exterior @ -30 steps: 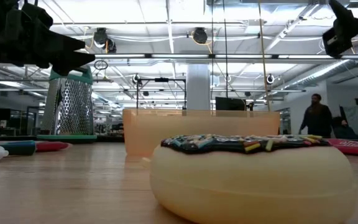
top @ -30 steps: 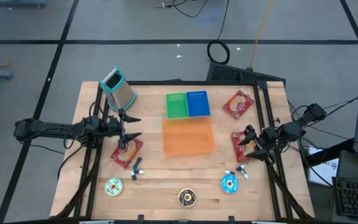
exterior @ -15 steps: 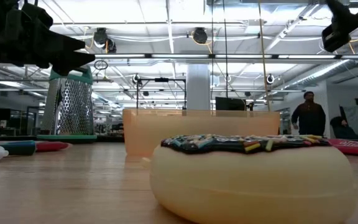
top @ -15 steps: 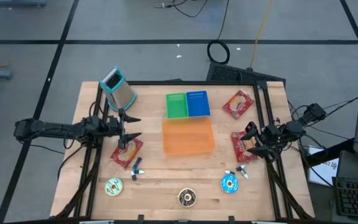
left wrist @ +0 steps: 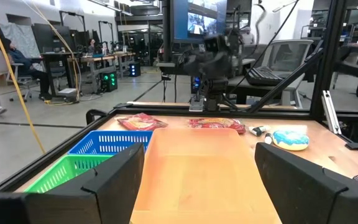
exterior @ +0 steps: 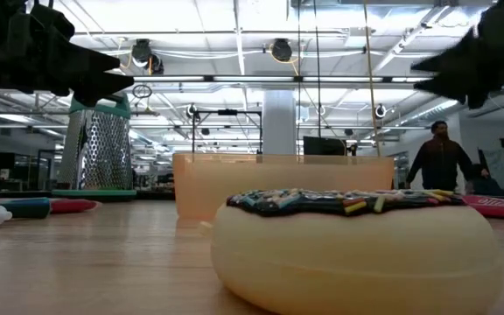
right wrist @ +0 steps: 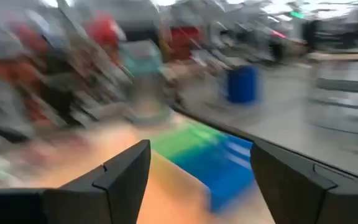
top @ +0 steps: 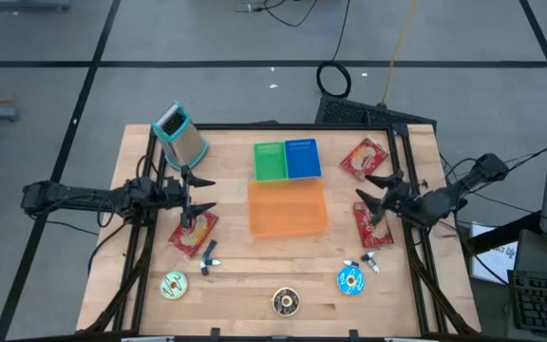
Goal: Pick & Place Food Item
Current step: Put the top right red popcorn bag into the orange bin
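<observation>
Three toy donuts lie along the table's near edge: a green one, a chocolate one with sprinkles and a blue one. Red snack packets lie at the left, the right and the far right. My left gripper hangs open and level above the left packet, pointing at the orange tray. My right gripper stands open above the right packet, pointing toward the tray. Neither touches anything.
A green basket and a blue basket stand behind the tray. A metal grater stands at the far left. Small markers lie near the left packet and by the blue donut. A person walks in the room behind.
My right gripper has swung round from pointing toward the near left to pointing toward the table's left, and has shifted a little toward the far edge; its wrist view is blurred by the turn. The left arm has kept still. The person in the background has moved.
</observation>
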`<state>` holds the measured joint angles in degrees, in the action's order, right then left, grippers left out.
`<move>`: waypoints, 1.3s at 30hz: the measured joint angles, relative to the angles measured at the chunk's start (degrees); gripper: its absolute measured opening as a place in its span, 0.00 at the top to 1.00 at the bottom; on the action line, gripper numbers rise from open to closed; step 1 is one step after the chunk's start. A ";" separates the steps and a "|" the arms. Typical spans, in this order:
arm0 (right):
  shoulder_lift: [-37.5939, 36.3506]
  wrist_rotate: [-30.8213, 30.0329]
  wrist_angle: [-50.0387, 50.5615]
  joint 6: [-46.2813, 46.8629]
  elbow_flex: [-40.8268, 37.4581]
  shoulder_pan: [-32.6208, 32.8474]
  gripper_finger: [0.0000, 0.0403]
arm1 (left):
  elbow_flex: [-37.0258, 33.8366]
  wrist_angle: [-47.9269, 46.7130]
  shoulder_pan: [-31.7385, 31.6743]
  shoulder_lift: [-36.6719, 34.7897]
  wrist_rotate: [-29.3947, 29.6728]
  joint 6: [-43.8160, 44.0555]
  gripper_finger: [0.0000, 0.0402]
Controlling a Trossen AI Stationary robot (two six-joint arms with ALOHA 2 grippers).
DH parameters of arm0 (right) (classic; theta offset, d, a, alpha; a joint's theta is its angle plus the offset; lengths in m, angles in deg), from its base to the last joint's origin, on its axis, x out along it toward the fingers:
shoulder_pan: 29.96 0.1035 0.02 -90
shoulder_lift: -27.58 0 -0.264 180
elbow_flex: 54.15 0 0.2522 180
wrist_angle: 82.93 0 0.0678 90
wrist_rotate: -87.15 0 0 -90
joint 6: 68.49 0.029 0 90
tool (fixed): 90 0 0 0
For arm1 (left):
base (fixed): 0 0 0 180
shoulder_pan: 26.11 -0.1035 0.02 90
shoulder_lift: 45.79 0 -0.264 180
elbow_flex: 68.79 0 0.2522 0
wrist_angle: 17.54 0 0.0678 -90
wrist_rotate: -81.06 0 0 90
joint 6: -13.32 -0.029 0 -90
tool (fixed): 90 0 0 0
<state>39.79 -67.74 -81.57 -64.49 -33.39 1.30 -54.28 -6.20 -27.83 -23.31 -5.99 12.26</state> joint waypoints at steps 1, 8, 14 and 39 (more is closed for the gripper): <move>2.38 -1.85 1.45 0.86 2.27 -0.48 0.32 | 0.00 0.00 0.00 0.00 -0.01 -0.01 0.24; 18.47 0.45 16.33 8.50 17.82 -9.20 0.31 | 0.00 0.03 0.00 0.01 0.01 -0.01 0.24; 30.27 27.58 21.84 15.55 24.66 -23.73 0.34 | 0.00 0.35 0.00 -0.01 0.01 0.00 0.24; 57.67 53.14 37.70 6.97 28.73 -65.31 0.37 | 0.00 0.44 0.01 0.01 0.01 -0.01 0.24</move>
<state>97.47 -14.59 -43.87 -57.52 -4.66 -64.00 -54.28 -5.76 -27.83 -23.30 -5.98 12.25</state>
